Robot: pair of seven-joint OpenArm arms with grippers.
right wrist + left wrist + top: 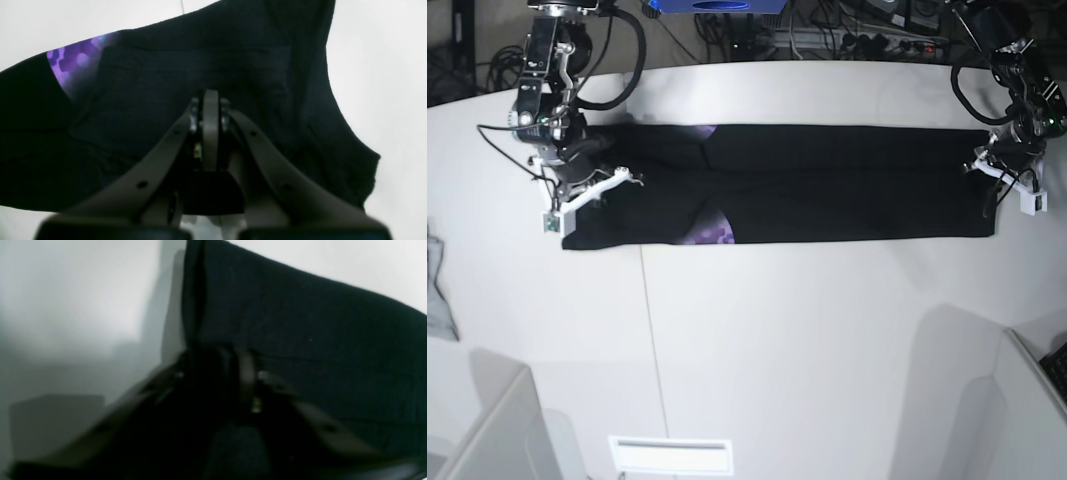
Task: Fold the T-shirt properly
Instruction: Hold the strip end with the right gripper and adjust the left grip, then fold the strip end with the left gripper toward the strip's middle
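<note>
The black T-shirt (pixel 827 185) lies on the white table (pixel 807 330) as a long flat band, with purple print patches (pixel 717 232) showing at folds. My left gripper (pixel 989 165) is at the band's right end in the base view. In the left wrist view it (pixel 245 363) is closing over the black cloth (pixel 300 323). My right gripper (pixel 602 182) is at the band's left end. In the right wrist view it (pixel 210 96) is shut above the cloth (pixel 160 93), with a purple patch (pixel 71 63) to its left.
A small grey cloth (pixel 435 290) lies at the table's left edge. Cables and a power strip (pixel 847 40) run behind the table. White box shapes stand at the front left (pixel 477 420) and front right (pixel 1017 420). A seam (pixel 652 330) crosses the table.
</note>
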